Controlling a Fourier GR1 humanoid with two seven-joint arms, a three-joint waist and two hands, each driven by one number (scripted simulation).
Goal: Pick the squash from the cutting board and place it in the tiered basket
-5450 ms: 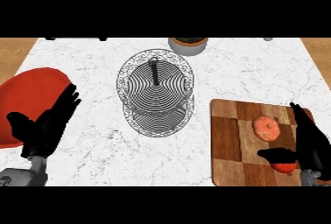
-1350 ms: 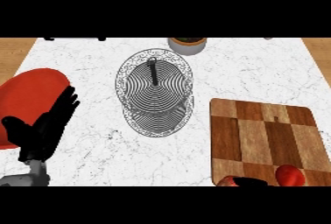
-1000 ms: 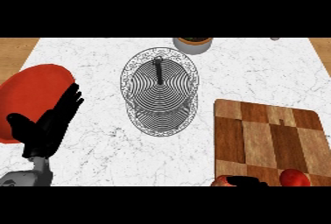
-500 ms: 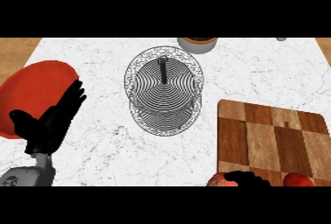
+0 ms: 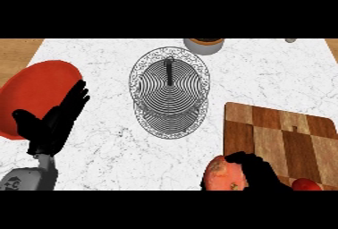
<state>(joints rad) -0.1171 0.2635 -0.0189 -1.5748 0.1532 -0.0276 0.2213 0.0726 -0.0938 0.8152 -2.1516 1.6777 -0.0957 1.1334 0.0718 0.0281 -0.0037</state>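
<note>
At the view's lower edge, an orange-red squash is held by my right hand, whose fingers curl round its right side. It hangs just left of the wooden cutting board, at the board's near left corner. The wire tiered basket stands at the counter's middle, farther away and to the left of the squash. My left hand rests open at the left, fingers up.
A red plate lies at the left edge, partly behind my left hand. A grey bowl stands behind the basket. A small red thing shows at the board's near edge, right of my right hand.
The squash has left the board's middle and is now in my right hand at the lower edge, rising and shifting left. The view has shifted slightly. My left hand stays put.
</note>
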